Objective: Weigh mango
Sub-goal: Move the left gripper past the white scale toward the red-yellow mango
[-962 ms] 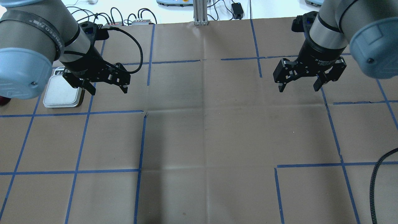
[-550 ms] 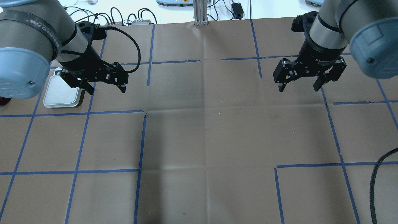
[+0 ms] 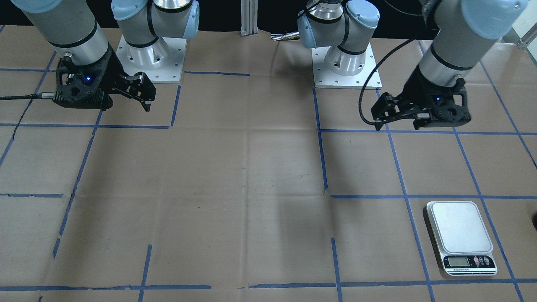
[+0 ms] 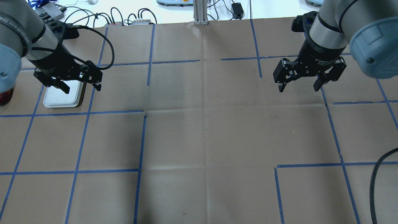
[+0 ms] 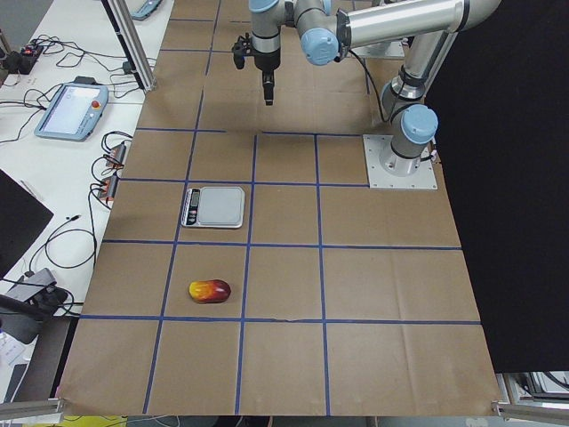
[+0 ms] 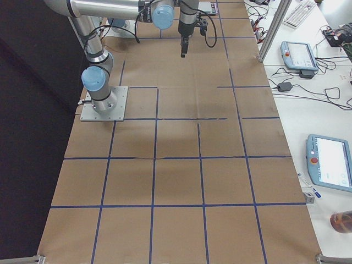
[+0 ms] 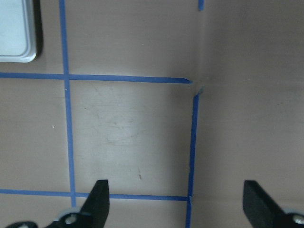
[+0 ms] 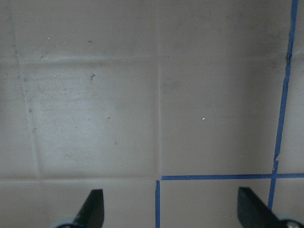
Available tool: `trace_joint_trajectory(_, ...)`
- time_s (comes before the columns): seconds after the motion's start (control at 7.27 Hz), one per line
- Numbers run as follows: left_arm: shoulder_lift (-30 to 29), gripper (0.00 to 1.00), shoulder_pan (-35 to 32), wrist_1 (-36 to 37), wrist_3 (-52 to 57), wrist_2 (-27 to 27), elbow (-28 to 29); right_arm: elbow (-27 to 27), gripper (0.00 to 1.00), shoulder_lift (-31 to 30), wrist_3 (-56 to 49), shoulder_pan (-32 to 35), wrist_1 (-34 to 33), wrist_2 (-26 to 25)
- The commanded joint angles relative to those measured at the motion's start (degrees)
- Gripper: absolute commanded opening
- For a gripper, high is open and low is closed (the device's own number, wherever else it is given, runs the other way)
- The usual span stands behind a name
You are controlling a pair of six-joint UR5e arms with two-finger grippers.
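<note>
At the far left of the table, the smooth oval mango (image 5: 210, 290), yellow at one end and dark red at the other, lies on its side in a taped square. This is the square next to the scale's, towards the table's left end, and the fruit is apart from the scale with nothing touching it. In the overhead view only a dark red sliver of it shows at the picture's left edge, the rest hidden by the arm. Next comes the flat white kitchen scale with a silver rounded-square plate (image 4: 57, 98), whose plate is bare and whose small display faces the operators' side. The left gripper (image 4: 83, 89), black with two fingers, hangs above the table inward of the scale and nearer the arm bases. Its fingers are spread wide and hold nothing, and its wrist camera sees just a corner of the plate and blue tape lines between the tips. The middle of the brown paper-covered table with its grid of blue tape (image 4: 205, 130) lies between the arms. At the right, the right gripper (image 4: 298, 89), also black, is poised above the paper with its fingers likewise parted and nothing between them.
</note>
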Motion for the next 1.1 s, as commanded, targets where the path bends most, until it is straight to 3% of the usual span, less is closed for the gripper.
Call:
trace_joint_trajectory(0.0, -2.9, 1.0, 11.39, 6.86, 12.12, 0.51, -0.05, 0.0, 1.0, 0.0, 0.0, 0.0, 0.0, -0.02)
trace_joint_trajectory(0.41, -17.19, 1.0, 24.05, 17.26, 21.56, 0.43, 4.75, 0.0, 1.0, 0.0, 0.0, 0.0, 0.0, -0.02)
trace_joint_trajectory(0.55, -21.24, 1.0, 25.3, 19.9, 24.79, 0.43, 8.08, 0.0, 1.0, 0.0, 0.0, 0.0, 0.0, -0.02)
trace_joint_trajectory(0.69, -26.68, 1.0, 26.88, 20.02, 25.35, 0.43, 12.64, 0.0, 1.0, 0.0, 0.0, 0.0, 0.0, -0.02)
trace_joint_trajectory(0.96, -39.07, 1.0, 28.92, 19.15, 24.39, 0.16, 28.69, 0.0, 1.0, 0.0, 0.0, 0.0, 0.0, -0.02)
